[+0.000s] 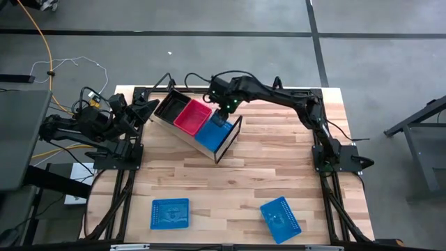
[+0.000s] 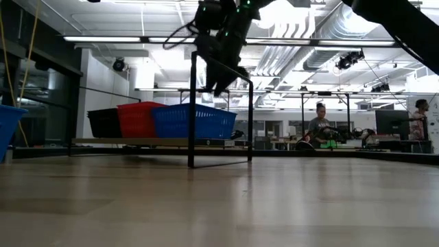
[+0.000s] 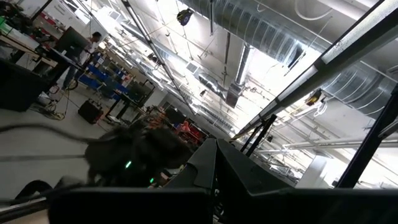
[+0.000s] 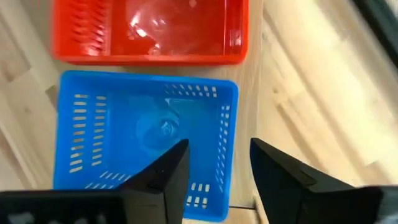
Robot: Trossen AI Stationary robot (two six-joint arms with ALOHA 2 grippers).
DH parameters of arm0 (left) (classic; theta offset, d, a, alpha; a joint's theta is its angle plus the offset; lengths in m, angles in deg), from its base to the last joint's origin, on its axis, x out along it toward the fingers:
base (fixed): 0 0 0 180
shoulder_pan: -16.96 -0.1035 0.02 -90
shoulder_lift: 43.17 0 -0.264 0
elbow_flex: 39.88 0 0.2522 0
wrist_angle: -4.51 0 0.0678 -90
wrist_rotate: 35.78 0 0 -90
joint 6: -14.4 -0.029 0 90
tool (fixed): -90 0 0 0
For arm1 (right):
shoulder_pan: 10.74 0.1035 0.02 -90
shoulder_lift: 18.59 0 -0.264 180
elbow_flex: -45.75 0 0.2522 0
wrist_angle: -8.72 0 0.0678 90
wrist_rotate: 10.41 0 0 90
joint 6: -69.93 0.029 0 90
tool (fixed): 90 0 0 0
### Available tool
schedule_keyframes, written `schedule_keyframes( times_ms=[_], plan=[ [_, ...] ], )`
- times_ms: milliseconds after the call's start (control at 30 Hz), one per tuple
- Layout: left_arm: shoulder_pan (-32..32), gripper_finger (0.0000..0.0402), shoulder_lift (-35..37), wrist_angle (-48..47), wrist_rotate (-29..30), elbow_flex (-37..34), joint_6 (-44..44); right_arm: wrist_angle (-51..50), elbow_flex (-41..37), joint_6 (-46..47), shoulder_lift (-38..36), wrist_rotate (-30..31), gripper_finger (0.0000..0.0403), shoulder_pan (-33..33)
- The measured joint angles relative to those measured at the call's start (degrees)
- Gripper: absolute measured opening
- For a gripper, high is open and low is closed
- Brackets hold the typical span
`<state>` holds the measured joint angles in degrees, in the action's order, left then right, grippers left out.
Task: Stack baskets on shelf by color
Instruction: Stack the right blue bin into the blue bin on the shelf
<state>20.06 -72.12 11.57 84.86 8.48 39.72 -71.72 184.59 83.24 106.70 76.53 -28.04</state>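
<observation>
Progress looked about halfway to me. The shelf (image 1: 224, 146) lay at an angle toward the far side of the desk (image 1: 258, 181), and on it I counted a black basket (image 1: 167, 108), a red basket (image 1: 191, 116) and a blue basket (image 1: 212, 131) set side by side in a row; from the low view each colour read as one pile, though I could not tell how many were nested in each. Two more blue baskets were left out on the desk near its front edge, well apart from the shelf: one (image 1: 170, 213) toward the left, one (image 1: 281, 215) toward the right and turned askew. I judged those two as the work remaining.

The right gripper (image 4: 217, 177) hung just above the blue basket on the shelf, its jaws parted and holding nothing. The basket's side wall along the shelf's far long edge sat under the gap between the jaws, one finger over the basket's inside, the other outside. The left gripper (image 1: 150, 110) waited at the far left edge of the desk, next to the black basket; its jaws were shut.
</observation>
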Motion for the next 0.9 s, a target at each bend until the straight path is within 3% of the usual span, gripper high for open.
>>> schedule_keyframes(
  times_ms=[133,300,467,667,900],
  plan=[
    [0.0,0.0,0.0,0.0,-0.02,0.02,0.0,-3.4,2.63,-4.17,-2.48,1.08,0.0153,1.28],
    [0.02,0.0,0.0,0.0,-0.02,0.02,-0.26,-2.13,-4.62,-7.15,-12.51,6.13,0.0146,4.17],
    [0.02,0.0,0.0,-0.02,-0.02,0.0,-1.62,8.76,-24.66,-1.04,-29.34,6.99,0.0145,6.54],
    [0.02,0.0,-0.04,-0.05,-0.02,0.01,-1.95,26.85,-52.01,17.64,-52.54,6.93,0.0145,12.5],
    [0.02,0.0,-0.04,-3.71,-0.04,0.01,-4.53,47.78,-70.87,32.68,-69.6,9.14,0.0145,19.62]
  ],
)
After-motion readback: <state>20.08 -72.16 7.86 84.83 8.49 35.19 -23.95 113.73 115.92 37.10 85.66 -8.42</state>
